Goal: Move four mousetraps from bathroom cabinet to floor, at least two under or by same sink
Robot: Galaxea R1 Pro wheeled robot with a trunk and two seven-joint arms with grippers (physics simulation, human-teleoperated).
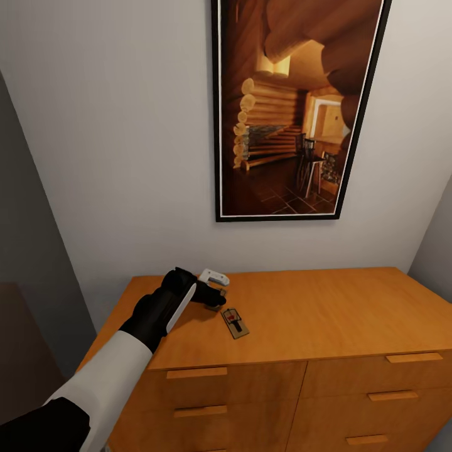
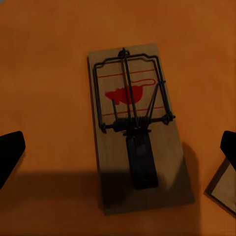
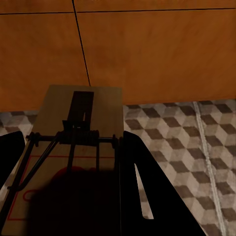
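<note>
Left gripper (image 1: 216, 300) hovers over the cabinet (image 1: 326, 314) top, directly above a mousetrap (image 1: 235, 322) lying flat there. In the left wrist view the 2 dark fingertips (image 2: 10, 155) stand wide apart, one on each side of that trap (image 2: 135, 125), holding nothing. A corner of a second board (image 2: 223, 189) shows close by at the trap's 4 o'clock.

Right gripper (image 3: 64, 162) is closed on another mousetrap (image 3: 81, 128); 1 dark finger (image 3: 142, 191) lies against the board's edge. It hangs low, in front of the cabinet's drawer fronts (image 3: 147, 49), above the bathroom floor (image 3: 187, 142).

Step in hand, as I judge it: pick the trap off the top with the left claw.
- Centre the jaws across the board's short width, not its length.
- Come straight down; the board is thin, so fingertips must reach almost to the wood surface.
- Keep clear of the neighbouring board.
- Close on the wooden edges, away from the wire.

Materials: trap is a flat, pale brown wooden rectangle, dark wire bow and coiled spring, red mouse print and 2 red lines. Cabinet is smooth orange-brown wood with slim bar handles (image 1: 196, 372). Floor tiles carry a brown, beige and white cube pattern with pale grout.
</note>
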